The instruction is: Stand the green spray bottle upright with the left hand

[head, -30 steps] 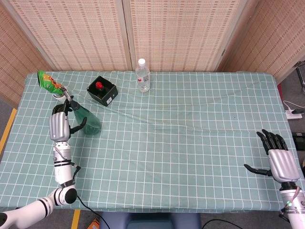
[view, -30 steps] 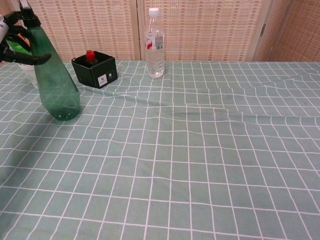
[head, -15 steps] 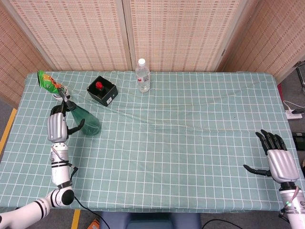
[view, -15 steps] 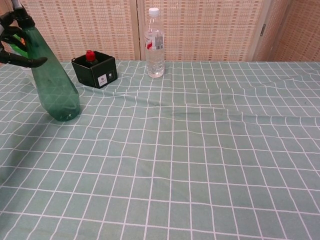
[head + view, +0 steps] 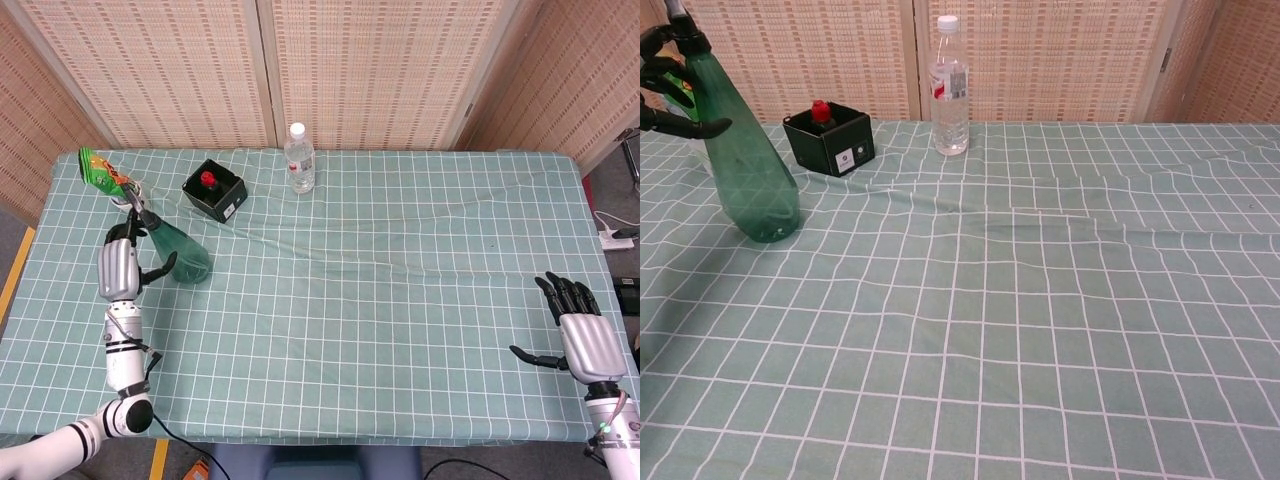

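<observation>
The green spray bottle [image 5: 188, 262] [image 5: 755, 180] stands with its base on the checked cloth at the table's left, leaning a little to the left in the chest view. My left hand [image 5: 118, 270] [image 5: 660, 75] is beside it and holds it near the neck, with the thumb lying across the front of the body and the other fingers around the black spray head. My right hand [image 5: 585, 335] hovers at the table's front right corner with its fingers spread, holding nothing. The chest view does not show it.
A black box with a red button [image 5: 214, 192] [image 5: 828, 137] sits just behind and right of the spray bottle. A clear water bottle [image 5: 300, 160] [image 5: 949, 90] stands at the back centre. A green snack bag [image 5: 103, 172] lies at the back left corner.
My left hand has shifted slightly left. The spray bottle's top went with it and its base barely moved. The right hand has not moved.
</observation>
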`<state>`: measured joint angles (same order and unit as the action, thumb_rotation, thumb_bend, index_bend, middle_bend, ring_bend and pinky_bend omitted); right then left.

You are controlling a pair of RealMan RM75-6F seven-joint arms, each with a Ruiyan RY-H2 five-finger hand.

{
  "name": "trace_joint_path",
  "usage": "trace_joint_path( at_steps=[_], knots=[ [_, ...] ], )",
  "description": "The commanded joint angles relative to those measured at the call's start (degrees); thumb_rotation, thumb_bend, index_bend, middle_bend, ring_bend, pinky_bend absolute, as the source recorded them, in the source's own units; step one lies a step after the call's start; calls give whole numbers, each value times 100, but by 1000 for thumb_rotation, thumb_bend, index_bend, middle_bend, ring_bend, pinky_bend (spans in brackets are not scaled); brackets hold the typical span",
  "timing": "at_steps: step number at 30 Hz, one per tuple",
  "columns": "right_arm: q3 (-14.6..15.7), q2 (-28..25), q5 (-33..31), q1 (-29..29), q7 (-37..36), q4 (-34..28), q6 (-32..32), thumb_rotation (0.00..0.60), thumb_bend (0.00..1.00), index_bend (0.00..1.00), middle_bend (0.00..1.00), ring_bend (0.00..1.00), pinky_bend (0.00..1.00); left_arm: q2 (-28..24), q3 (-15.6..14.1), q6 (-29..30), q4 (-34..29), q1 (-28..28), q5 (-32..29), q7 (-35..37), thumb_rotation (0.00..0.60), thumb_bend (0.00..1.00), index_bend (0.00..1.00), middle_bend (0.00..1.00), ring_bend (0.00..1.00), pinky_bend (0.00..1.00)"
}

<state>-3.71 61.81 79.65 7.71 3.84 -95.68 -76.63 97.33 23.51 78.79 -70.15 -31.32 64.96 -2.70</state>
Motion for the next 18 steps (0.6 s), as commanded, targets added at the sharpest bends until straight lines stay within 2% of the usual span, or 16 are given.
trace_joint_path(
  at_steps=[1,18],
  knots=[
    [4,-5,7,-2,-12,3,-1,600,0,0,0,0,0,5,-11,-18,18,21,-24,26,600,193,74,343,355,209],
    [15,1,17,-1,27,-4,-4,600,0,0,0,0,0,-109,-109,-94,163,256,-69,337,600,190,81,343,356,210]
  ],
)
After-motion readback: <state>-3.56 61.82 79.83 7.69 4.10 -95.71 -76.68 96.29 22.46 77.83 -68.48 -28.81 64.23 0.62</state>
